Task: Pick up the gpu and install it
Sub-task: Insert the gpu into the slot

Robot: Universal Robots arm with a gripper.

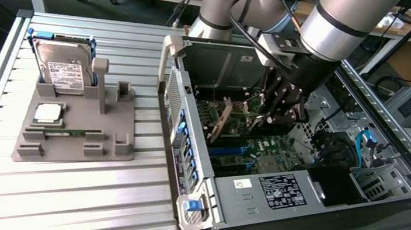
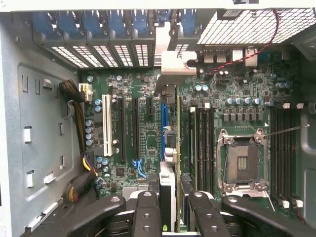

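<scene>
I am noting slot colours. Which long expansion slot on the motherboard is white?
The slot nearest the cable bundle; the black slots beside it and the blue slot further along differ in colour.

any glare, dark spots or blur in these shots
Exterior view: even room light, the open computer case is shadowed deep inside beside the power supply, and the arm carries a soft sheen. Wrist view: the motherboard is evenly lit, the silver bracket of the gpu glares pale, and the nearby fingers look soft.
</scene>
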